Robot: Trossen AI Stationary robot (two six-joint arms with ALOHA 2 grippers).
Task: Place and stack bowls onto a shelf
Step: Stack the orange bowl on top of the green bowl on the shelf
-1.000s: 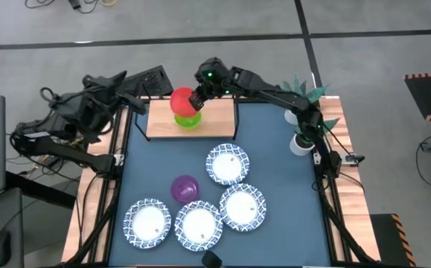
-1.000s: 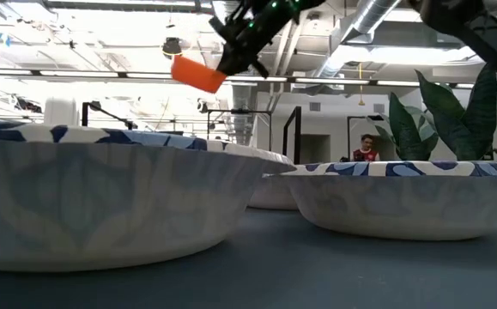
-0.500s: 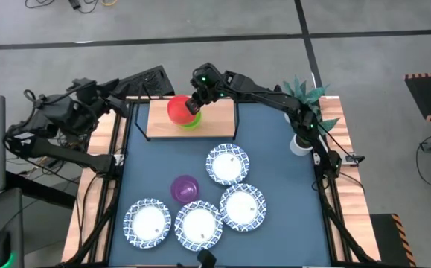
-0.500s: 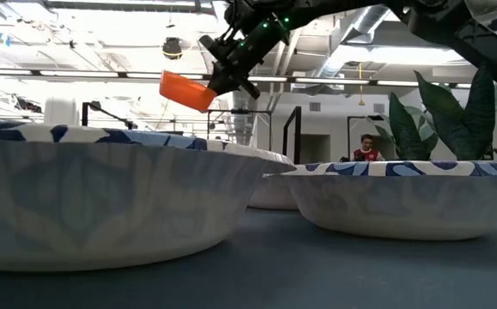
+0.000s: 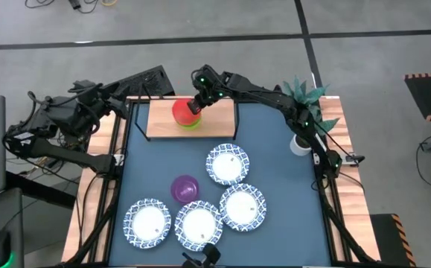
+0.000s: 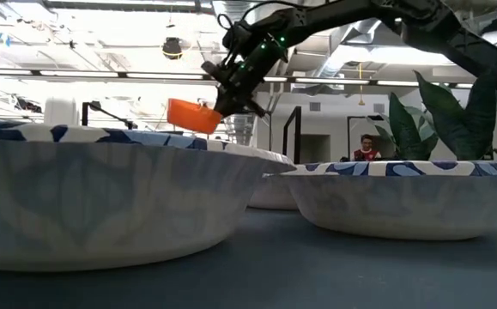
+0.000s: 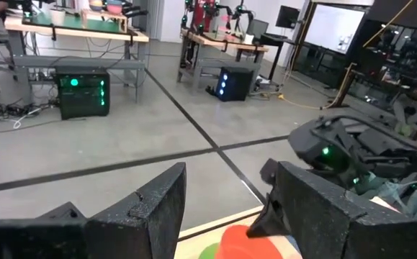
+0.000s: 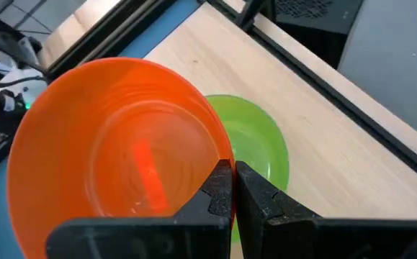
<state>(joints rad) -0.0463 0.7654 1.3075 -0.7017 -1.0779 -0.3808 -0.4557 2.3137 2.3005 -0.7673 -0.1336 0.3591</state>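
High view: The shelf [image 5: 163, 123] sits at the far edge of the table [image 5: 289, 171]. The right gripper [image 5: 196, 104] is above the shelf, clenched on the rim of the red bowl [image 5: 183, 110], which sits over the green bowl [image 5: 191, 123] on the shelf board. The left gripper [image 5: 122, 100] waits just beside the shelf's left end, off the table, with its fingers apart and nothing between them. In front of the shelf lie the purple bowl [image 5: 184, 188] and four white bowls [image 5: 227, 164] with blue rims, the nearest white bowl close to the shelf's front edge. A plant pot [image 5: 300, 143] stands to the right of the shelf.

Low view: The right gripper [image 6: 231, 93] holds the red bowl [image 6: 193, 115] by its rim, tilted, above the shelf posts. White bowls [image 6: 102, 202] fill the foreground. A person [image 6: 366, 148] shows in the room behind.

Left wrist view: The left gripper's fingers [image 7: 158, 208] stand apart; the red bowl [image 7: 255, 243] and the right gripper [image 7: 352, 147] show beyond them.

Right wrist view: The right gripper [image 8: 232, 188] pinches the red bowl [image 8: 114, 144] rim, partly covering the green bowl [image 8: 255, 144] resting on the shelf [image 8: 323, 151].
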